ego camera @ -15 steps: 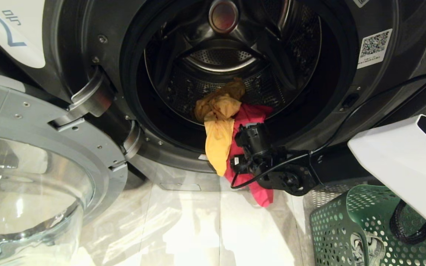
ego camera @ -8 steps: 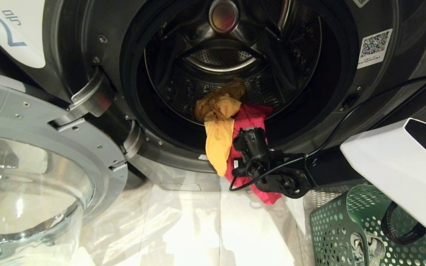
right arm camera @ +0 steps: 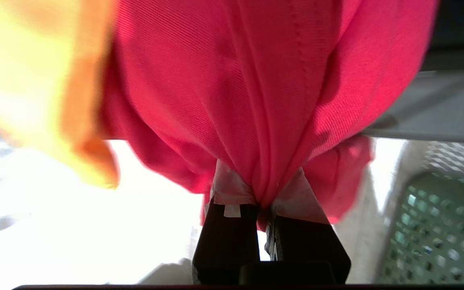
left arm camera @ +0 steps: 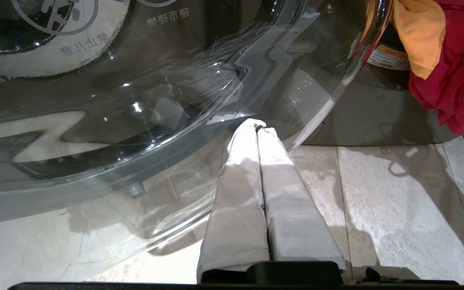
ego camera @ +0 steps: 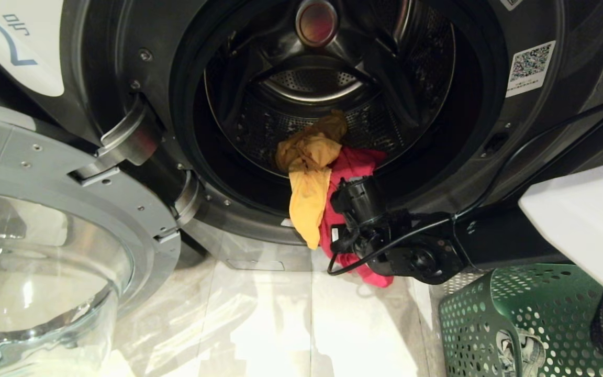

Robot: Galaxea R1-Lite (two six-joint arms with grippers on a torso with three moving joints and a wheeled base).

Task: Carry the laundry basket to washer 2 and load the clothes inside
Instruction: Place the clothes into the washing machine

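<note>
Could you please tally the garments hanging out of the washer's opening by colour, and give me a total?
Yellow garment: 1
Pink-red garment, pinched by the right gripper: 1
Total: 2

right gripper (right arm camera: 262, 199) pinched tight; left gripper (left arm camera: 258, 125) closed (parked)

This looks like a coin laundry. A dark grey front-loading washer (ego camera: 123, 47) wears a white label (ego camera: 8, 42) with a blue "2", plus a QR sticker (ego camera: 529, 67). Its glass door (ego camera: 45, 251) stands open over pale floor tiles (ego camera: 280, 324), and a green perforated laundry basket (ego camera: 495, 319) sits alongside.
</note>
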